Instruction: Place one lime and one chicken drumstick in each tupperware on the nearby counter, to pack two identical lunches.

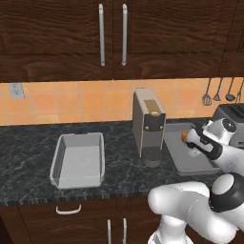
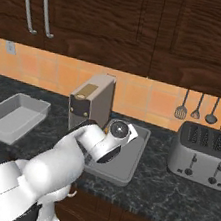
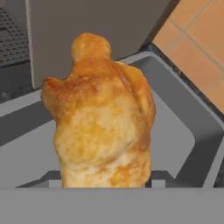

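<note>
A golden-brown chicken drumstick (image 3: 105,118) looms large in the hand view, and my gripper (image 1: 185,138) is shut on it. The drumstick covers the fingertips. It hangs just above the grey tupperware (image 3: 192,113) to the right of the coffee machine. From the left base camera a small orange bit of the drumstick (image 1: 183,136) shows at the hand's tip, over that tupperware (image 1: 190,164). My wrist hides the drumstick in the right base view, above the same tupperware (image 2: 130,161). A second grey tupperware (image 1: 78,159) (image 2: 12,117) sits to the left on the counter (image 1: 28,152). The lime is out of view.
A tall grey coffee machine (image 1: 148,126) (image 2: 89,104) stands between the two containers, close to my hand. A silver toaster (image 2: 201,155) sits at the right. Utensils (image 2: 203,109) hang on the tiled wall. Dark cabinets run overhead.
</note>
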You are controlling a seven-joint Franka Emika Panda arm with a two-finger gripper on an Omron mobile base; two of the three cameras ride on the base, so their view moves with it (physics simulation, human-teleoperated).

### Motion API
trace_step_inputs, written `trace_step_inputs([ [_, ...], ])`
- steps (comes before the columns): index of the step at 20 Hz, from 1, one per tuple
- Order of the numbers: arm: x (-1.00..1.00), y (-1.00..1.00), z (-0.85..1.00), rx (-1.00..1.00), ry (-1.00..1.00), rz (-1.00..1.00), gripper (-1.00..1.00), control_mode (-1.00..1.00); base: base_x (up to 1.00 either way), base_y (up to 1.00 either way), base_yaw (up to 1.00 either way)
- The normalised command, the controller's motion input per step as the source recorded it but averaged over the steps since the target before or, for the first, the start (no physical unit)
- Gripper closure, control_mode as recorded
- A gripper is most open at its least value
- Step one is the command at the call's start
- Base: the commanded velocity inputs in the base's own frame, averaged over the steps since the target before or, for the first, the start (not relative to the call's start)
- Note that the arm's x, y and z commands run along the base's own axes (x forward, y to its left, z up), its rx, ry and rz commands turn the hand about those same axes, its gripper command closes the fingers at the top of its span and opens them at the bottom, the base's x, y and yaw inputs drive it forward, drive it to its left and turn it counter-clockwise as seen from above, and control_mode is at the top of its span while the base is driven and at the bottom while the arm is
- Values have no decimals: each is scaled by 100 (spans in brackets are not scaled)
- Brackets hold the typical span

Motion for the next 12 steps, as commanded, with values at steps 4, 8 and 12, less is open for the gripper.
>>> trace_step_inputs([
  [4, 62, -45, -24, 0, 8, 0, 100, -100, 0, 0, 0],
  [8, 53, -23, -46, 0, 0, 0, 100, -100, 0, 0, 0],
  [12, 44, -22, -40, 0, 0, 0, 100, -100, 0, 0, 0],
])
